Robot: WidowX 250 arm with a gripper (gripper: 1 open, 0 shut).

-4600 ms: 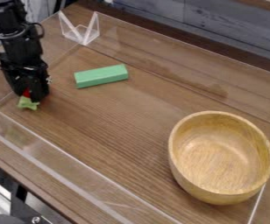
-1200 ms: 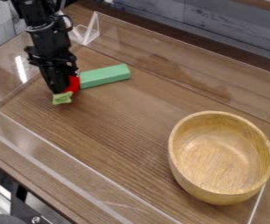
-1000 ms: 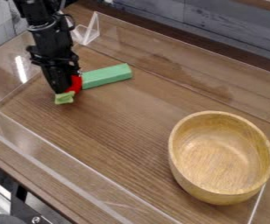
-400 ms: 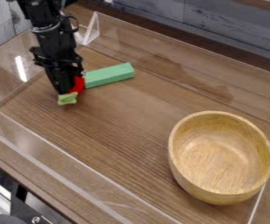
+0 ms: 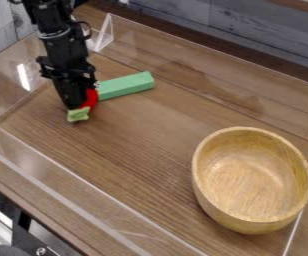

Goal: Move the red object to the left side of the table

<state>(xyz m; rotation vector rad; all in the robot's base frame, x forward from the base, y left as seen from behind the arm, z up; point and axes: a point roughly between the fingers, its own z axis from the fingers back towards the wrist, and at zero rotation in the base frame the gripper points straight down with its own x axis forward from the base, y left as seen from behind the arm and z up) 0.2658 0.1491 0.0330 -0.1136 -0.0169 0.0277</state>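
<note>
The red object (image 5: 86, 99) is a small red toy with a light green leafy end (image 5: 79, 115) pointing down toward the table (image 5: 157, 140). My gripper (image 5: 79, 100) points straight down and is shut on the red object, its black fingers covering most of the red part. The leafy end sits at or just above the wood; contact cannot be told. All of this is at the left of the camera view, right beside the near end of a flat green block.
A flat green rectangular block (image 5: 125, 86) lies just right of the gripper. A large wooden bowl (image 5: 252, 178) stands at the lower right. Low clear acrylic walls (image 5: 37, 165) border the table, with a clear corner piece (image 5: 95, 33) at the back left.
Since the oldest frame the gripper has carried the red object from the far left toward the green block. Over the last second it has barely shifted.
</note>
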